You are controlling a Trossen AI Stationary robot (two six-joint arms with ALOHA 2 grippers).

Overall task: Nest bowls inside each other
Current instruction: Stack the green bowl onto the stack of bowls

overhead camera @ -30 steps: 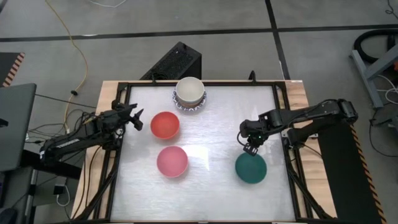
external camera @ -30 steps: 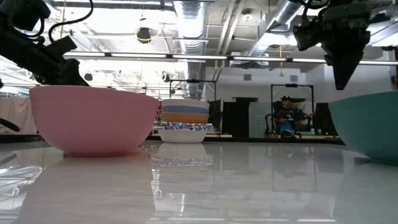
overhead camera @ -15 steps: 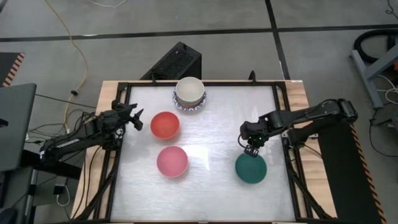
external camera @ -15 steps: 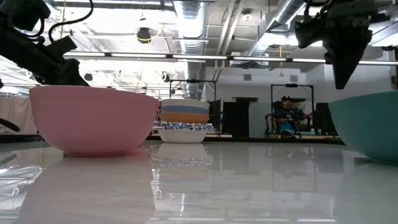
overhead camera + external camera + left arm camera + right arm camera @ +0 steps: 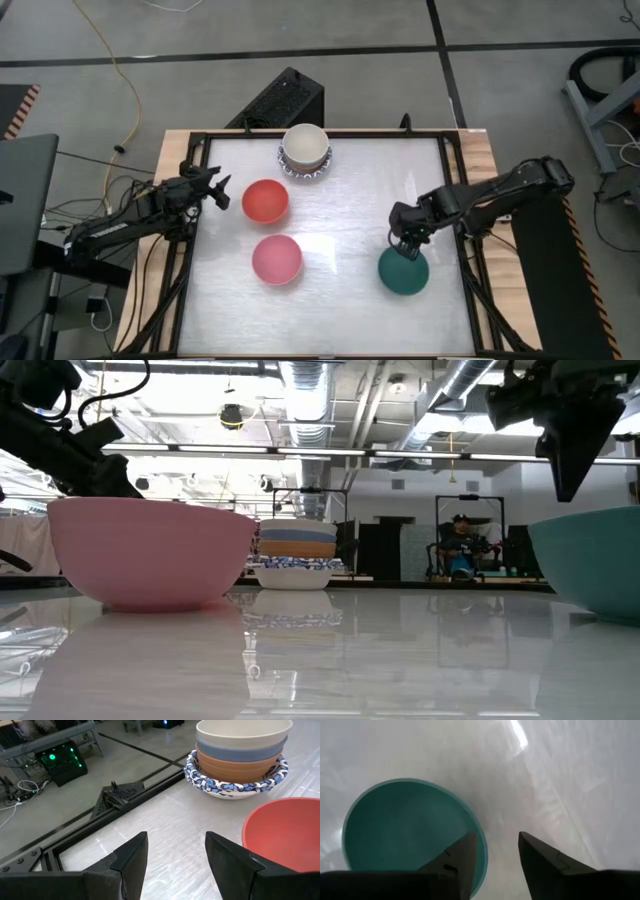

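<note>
**Inspector:** Status of the right hand [image 5: 406,247]?

**Onlooker:** It hangs over the dark green bowl [image 5: 403,270], at the rim's 12 o'clock edge as seen from above. Its own camera shows the two fingers [image 5: 454,862] parted, one inside the rim and one outside. They straddle the wall without pinching it, so it holds nothing.

**Inspector:** And the left hand [image 5: 219,189]?

**Onlooker:** Waiting at the bench's [image 5: 340,300] 9 o'clock side, fingers partly open, empty, just beside the red bowl [image 5: 265,201].

**Inspector:** Location of the remaining bowls?

**Onlooker:** The pink bowl [image 5: 276,259] sits at about 8 o'clock from the bench centre. The stack [image 5: 305,149] stands at 12 o'clock: cream on top, then blue and orange, in a blue-patterned white bowl at the base. The green bowl is at 4 o'clock, well apart from the stack.

**Inspector:** Step in hand?

**Onlooker:** In my judgement, taking hold of the green bowl by its rim. Next it needs to drop a little, close on the wall, lift clear, and carry the bowl to the stack.
</note>
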